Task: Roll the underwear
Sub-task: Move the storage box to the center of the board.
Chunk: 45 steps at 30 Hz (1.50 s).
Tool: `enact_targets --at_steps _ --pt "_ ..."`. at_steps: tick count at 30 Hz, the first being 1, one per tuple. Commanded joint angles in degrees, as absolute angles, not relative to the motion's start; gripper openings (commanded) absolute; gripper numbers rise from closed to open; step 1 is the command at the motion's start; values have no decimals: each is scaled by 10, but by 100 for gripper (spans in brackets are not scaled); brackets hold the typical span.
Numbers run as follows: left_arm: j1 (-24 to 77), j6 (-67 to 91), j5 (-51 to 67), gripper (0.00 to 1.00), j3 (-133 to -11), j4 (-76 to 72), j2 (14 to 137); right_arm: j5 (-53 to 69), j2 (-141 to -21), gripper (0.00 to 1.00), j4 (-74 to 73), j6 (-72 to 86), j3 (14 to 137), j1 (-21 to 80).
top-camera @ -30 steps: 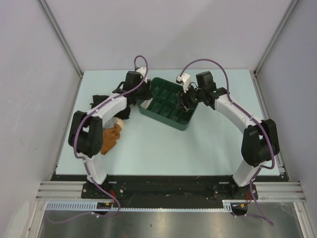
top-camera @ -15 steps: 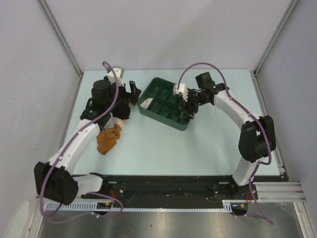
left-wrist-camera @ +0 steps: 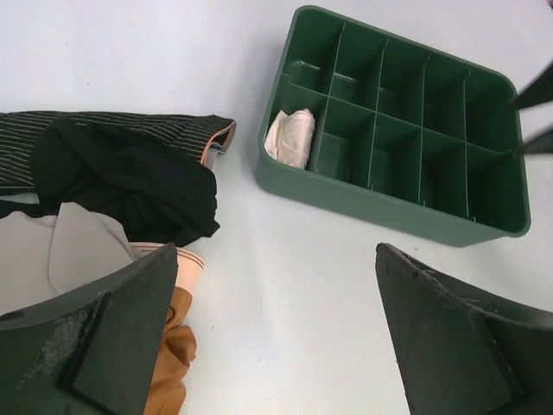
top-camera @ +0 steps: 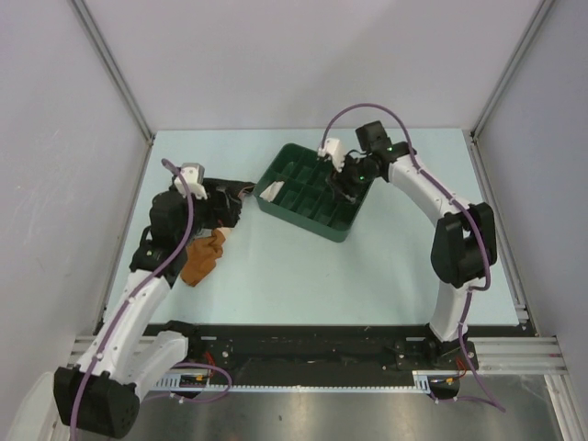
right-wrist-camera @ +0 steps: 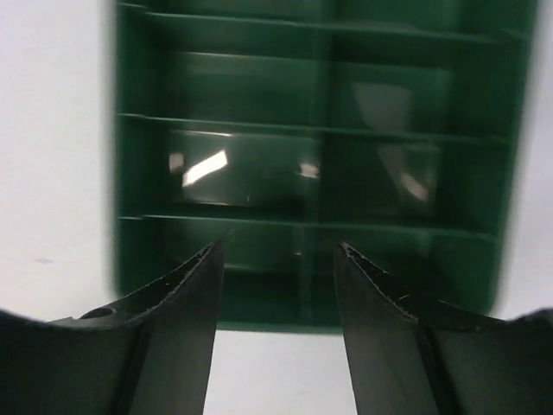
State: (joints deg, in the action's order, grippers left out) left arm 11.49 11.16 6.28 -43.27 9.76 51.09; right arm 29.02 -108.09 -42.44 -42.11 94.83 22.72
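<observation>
Underwear [left-wrist-camera: 291, 138] is bunched in the corner compartment of the green tray [left-wrist-camera: 389, 210], at the end facing the clothes pile. It sits below the divider tops and nothing is touching it. Right wrist view of the other compartments is blurred, showing only bare green floors. Right gripper [right-wrist-camera: 276, 255] hangs over the tray's far end with fingers apart, gripping nothing. Left gripper [left-wrist-camera: 276, 251] is off the tray over the table [left-wrist-camera: 259, 285], fingers spread wide and unloaded. The pile beside it has a black garment [left-wrist-camera: 130, 177] and an orange-brown garment [left-wrist-camera: 168, 363].
</observation>
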Motion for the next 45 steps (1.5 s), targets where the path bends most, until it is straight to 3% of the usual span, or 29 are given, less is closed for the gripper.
enact_targets --at_steps 1,16,25,28,34,37,45 --pt "113 120 65 100 -389 113 442 246 -1127 57 -403 -394 999 182" --pt "113 135 78 100 -369 170 367 293 -1244 50 -432 -368 1116 197" --pt "113 138 70 100 -363 183 347 285 -1275 46 -446 -364 1119 212" --pt "113 138 71 100 -363 185 346 279 -1280 41 -441 -361 1112 214" --pt "113 139 68 100 -362 193 337 249 -1284 9 -421 -350 1114 214" --pt "113 140 64 100 -360 195 333 245 -1280 1 -403 -333 1117 209" --pt "113 142 66 100 -364 192 340 240 -1292 0 -381 -298 1153 171"
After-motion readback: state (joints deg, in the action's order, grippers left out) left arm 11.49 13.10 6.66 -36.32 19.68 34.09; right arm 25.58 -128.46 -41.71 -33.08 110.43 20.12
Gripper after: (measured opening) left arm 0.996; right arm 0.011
